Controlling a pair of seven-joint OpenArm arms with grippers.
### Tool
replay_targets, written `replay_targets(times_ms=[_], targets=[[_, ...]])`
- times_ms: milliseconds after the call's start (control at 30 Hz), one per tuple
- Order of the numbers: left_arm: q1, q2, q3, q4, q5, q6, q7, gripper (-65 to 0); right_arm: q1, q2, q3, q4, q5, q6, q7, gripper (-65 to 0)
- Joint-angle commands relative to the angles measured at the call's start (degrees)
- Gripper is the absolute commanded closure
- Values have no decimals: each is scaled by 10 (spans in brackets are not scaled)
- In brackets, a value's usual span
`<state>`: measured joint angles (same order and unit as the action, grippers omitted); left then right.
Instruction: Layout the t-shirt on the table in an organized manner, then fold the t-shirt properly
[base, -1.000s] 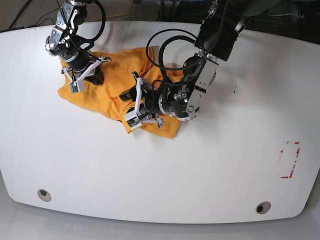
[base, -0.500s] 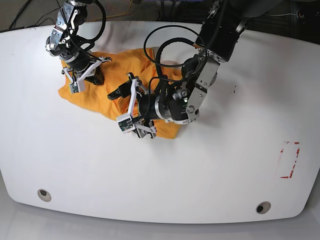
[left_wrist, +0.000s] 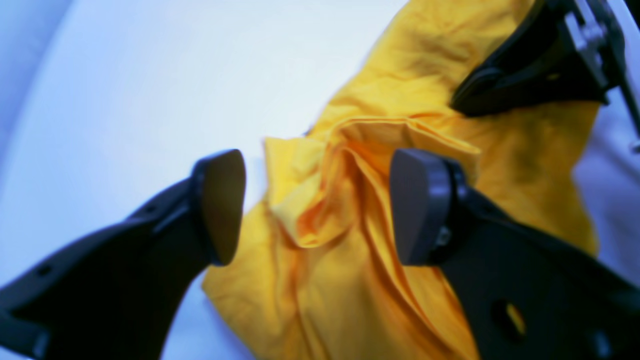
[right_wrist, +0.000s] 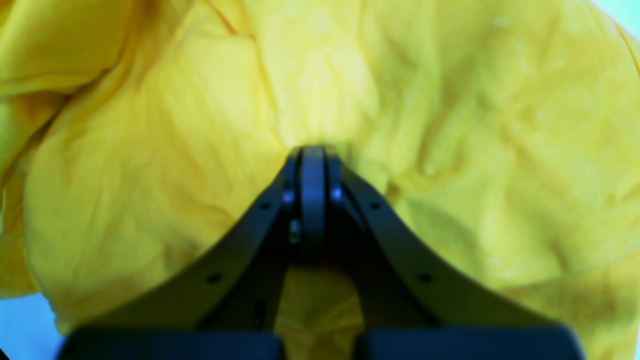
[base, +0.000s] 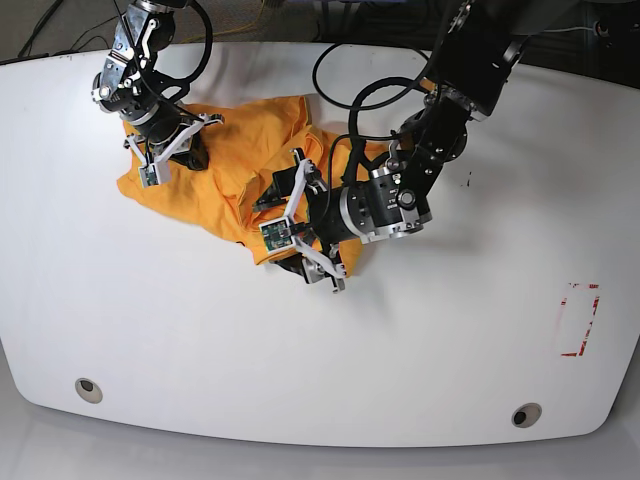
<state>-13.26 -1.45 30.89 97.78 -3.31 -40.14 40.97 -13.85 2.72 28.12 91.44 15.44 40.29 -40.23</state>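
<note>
The orange-yellow t-shirt (base: 200, 195) lies crumpled in a heap at the table's (base: 400, 350) far left. My left gripper (base: 283, 232) is raised above the heap's near edge. In the left wrist view this gripper (left_wrist: 320, 205) is open, and a raised fold of the t-shirt (left_wrist: 350, 300) stands between its pads (left_wrist: 220, 205) without being pinched. My right gripper (base: 190, 155) is at the heap's far-left part. The right wrist view shows it (right_wrist: 312, 150) shut, its tips pinching the t-shirt (right_wrist: 450, 125) fabric. The neck label is hidden.
Two round grey grommets (base: 88, 390) (base: 526, 415) sit near the table's front edge. A red tape outline (base: 579, 320) marks the right side. Black cables loop above the left arm (base: 440, 120). Bare white tabletop (left_wrist: 125, 90) lies beside the shirt.
My left gripper has opened and shifted slightly right and nearer along the shirt's front edge, and its arm has swung right. The right gripper has stayed put, still pinching fabric.
</note>
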Motion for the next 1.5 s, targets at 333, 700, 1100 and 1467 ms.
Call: replay_targets(times_ms=[333,700,1100,1467], targets=[[57,-13,-47,-45,223,1,-162,-38,-3,1,-1,-1,-24,-3,-31,0],[51,14,-44,-118,223,1,-163,-22,2,-1,-1,0,-24,-3,-31,0],[19,84,-25,-174,227,1,-205,-22,2,-1,-1,0,-24,-3,-31,0],[0,105,31,-182,227,1,-204,-22,3,0,-1,-1,-24,-3,-31,0]])
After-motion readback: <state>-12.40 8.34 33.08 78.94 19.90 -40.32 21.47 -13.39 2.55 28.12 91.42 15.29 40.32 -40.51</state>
